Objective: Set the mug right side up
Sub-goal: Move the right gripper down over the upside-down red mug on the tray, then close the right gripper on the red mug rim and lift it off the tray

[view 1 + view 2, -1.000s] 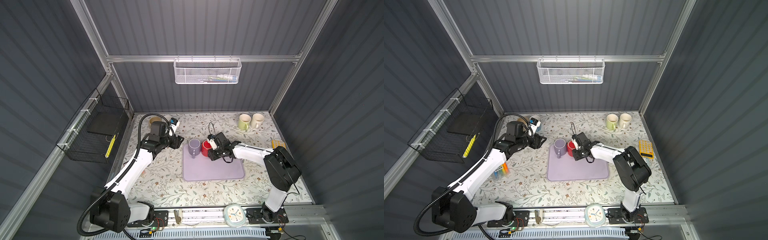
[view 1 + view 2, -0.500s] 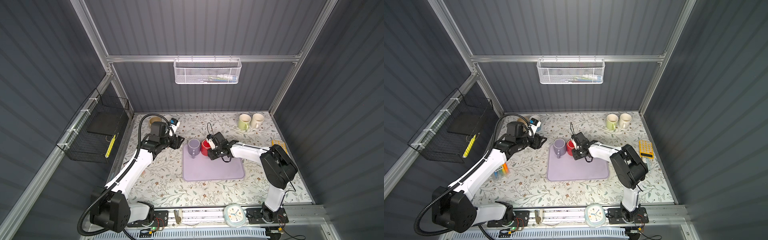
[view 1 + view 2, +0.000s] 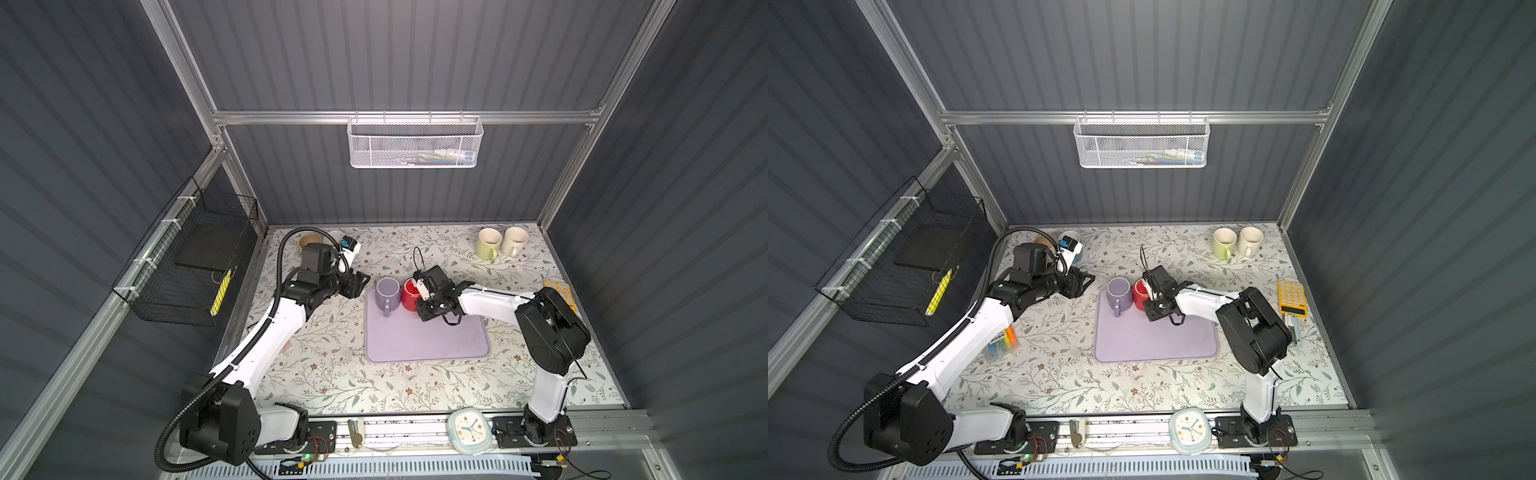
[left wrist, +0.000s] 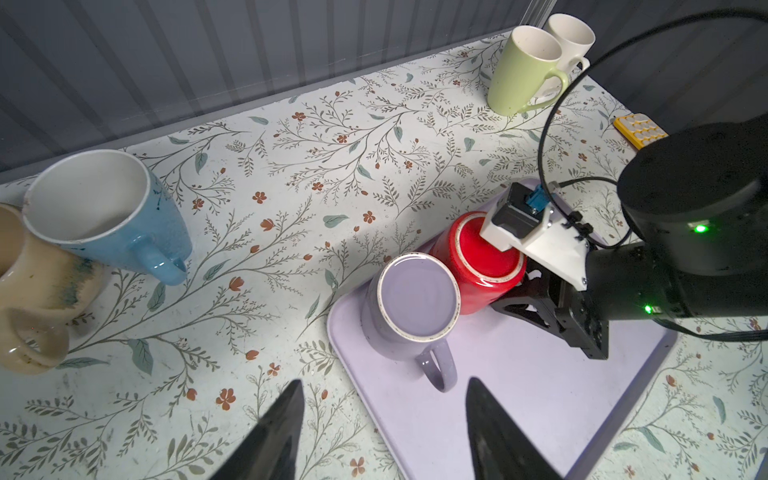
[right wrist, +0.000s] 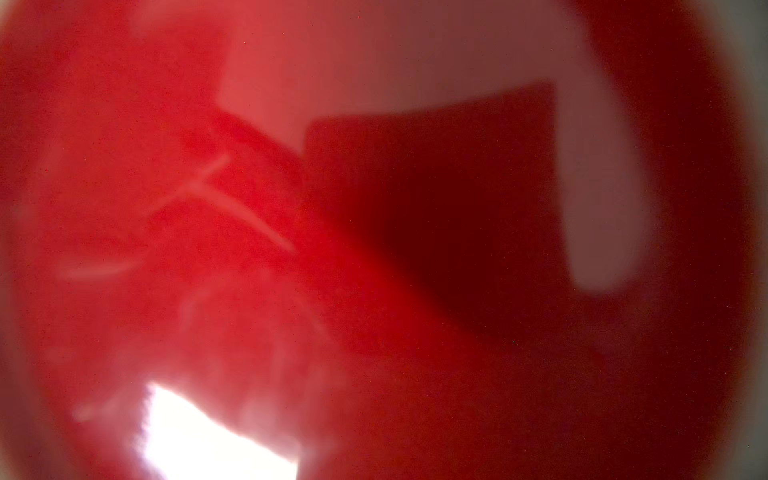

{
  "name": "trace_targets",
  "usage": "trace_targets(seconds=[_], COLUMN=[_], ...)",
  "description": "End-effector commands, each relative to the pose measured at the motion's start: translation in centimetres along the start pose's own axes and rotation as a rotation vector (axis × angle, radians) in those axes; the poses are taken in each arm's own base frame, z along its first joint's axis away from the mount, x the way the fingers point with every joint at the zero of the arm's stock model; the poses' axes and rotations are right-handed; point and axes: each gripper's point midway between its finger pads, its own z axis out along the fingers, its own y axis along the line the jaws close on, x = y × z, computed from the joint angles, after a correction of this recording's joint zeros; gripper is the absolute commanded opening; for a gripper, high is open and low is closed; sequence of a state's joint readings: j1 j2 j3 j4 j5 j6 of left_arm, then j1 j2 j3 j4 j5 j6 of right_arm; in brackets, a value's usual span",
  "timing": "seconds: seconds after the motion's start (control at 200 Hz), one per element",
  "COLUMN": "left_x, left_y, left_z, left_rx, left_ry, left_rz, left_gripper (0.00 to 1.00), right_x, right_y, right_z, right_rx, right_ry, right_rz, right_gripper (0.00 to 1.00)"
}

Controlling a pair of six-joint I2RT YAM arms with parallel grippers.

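A red mug (image 3: 409, 293) (image 3: 1139, 293) stands upside down on the purple mat (image 3: 428, 340), touching an upside-down purple mug (image 3: 387, 291) (image 4: 419, 299). My right gripper (image 3: 424, 306) (image 3: 1152, 309) is pressed against the red mug's side (image 4: 486, 253), low near the mat, its jaws closed in on it; the handle and the contact are hidden. Blurred red glaze (image 5: 374, 249) fills the right wrist view. My left gripper (image 3: 359, 284) (image 4: 384, 399) hangs open just left of the mat, pointing at the purple mug's handle, holding nothing.
A green mug (image 3: 488, 243) and a cream mug (image 3: 515, 240) stand upright at the back right. A blue mug (image 4: 104, 208) and a beige mug (image 4: 33, 291) sit at the back left. A yellow calculator (image 3: 1291, 297) lies right, markers (image 3: 1000, 345) left, a clock (image 3: 469, 430) in front.
My right gripper has slid left onto the red mug and its jaws have narrowed on it. The left arm has stayed still.
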State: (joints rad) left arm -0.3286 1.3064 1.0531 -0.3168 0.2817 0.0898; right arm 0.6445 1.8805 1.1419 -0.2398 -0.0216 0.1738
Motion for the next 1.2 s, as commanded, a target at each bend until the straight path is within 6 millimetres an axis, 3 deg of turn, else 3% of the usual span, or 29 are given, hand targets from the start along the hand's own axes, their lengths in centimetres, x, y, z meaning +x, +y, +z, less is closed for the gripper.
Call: trace_targets(seconds=[0.0,0.58,0.805,1.196], left_x=[0.0,0.1,0.1,-1.3], left_y=[-0.7,-0.8,-0.7,-0.7], left_z=[-0.1,0.2,0.2,0.6], left_rx=[0.028,0.034,0.030,0.047], left_ry=[-0.004,0.004,0.005,-0.007], left_rz=[-0.001,-0.006,-0.012,-0.051], left_gripper=[0.62,0.62,0.62,0.61], right_x=[-0.6,-0.3,-0.7,-1.0], right_y=[0.3,0.1,0.2,-0.9], right_z=[-0.2,-0.9,-1.1,-3.2], right_rx=[0.002,0.004,-0.009,-0.052], right_ry=[-0.009,-0.017,-0.028,-0.086], right_rz=[-0.006,-0.004,-0.015,0.017], right_gripper=[0.20,0.05,0.03,0.02])
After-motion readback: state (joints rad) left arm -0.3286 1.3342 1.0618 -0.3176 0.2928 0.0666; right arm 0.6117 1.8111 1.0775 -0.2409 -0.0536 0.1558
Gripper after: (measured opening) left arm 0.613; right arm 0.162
